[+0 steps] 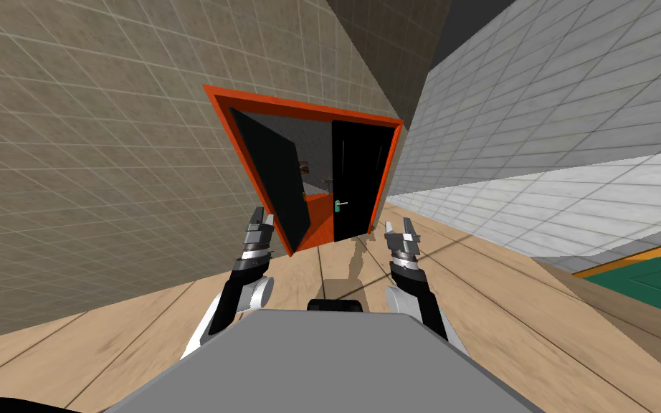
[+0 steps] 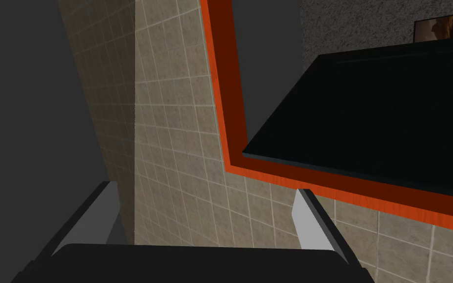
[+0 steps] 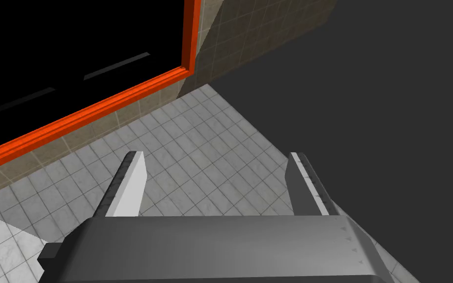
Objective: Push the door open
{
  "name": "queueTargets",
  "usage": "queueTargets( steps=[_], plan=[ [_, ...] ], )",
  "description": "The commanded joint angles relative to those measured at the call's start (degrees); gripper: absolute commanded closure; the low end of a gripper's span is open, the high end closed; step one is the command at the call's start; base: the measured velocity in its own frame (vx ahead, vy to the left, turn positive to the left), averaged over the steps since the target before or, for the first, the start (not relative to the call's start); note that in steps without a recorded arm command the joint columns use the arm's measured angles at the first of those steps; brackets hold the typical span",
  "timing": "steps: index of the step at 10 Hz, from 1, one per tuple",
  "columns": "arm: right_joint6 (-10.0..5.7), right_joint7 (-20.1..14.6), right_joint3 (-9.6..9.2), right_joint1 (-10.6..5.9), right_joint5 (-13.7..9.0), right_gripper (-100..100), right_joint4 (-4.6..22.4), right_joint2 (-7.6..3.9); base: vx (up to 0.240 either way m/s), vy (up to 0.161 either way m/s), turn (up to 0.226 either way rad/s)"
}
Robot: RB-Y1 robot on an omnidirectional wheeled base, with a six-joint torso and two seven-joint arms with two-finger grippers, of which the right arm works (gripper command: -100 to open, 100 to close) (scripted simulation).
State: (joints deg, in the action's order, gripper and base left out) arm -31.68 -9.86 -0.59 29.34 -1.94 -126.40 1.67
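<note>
The door [image 1: 354,179] stands upright ahead of both spread jaws, untouched; its handle [image 1: 340,205] lies nearer our right arm [image 1: 409,276].

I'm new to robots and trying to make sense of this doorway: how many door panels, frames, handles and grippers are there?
Black door panels: 2 (left panel, right panel)
Orange door frame: 1
Door handle: 1
Grippers: 2 (left gripper, right gripper)
Total: 6
</note>
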Motion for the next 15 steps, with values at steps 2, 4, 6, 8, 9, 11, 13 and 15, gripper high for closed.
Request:
queueTargets(
  steps=[2, 4, 6, 8, 9, 11, 13, 15],
  plan=[
    [0.63, 0.5, -0.1, -1.63, 0.1, -100, 2.6, -0.69, 0.113, 0.012, 0.035],
    [1.24, 0.9, -0.19, -3.21, 0.3, -100, 5.2, -1.23, 0.149, -0.058, 0.042],
    [1.73, 1.3, -0.27, -4.49, 0.4, -100, 7.3, -1.61, 0.122, -0.052, 0.028],
    [2.3, 1.7, -0.36, -5.95, 0.5, -100, 9.6, -1.99, 0.084, -0.037, 0.036],
    [2.6, 1.9, -0.4, -6.74, 0.5, -100, 10.9, -2.17, 0.083, -0.017, 0.04],
    [3.26, 2.4, -0.51, -8.44, 0.7, -100, 13.7, -2.5, 0.102, -0.027, 0.041],
    [3.96, 2.9, -0.61, -10.25, 0.8, -100, 16.6, -2.79, 0.103, -0.046, 0.044],
    [4.69, 3.5, -0.73, -12.13, 0.9, -100, 19.6, -3.04, 0.091, -0.046, 0.043]
  ],
)
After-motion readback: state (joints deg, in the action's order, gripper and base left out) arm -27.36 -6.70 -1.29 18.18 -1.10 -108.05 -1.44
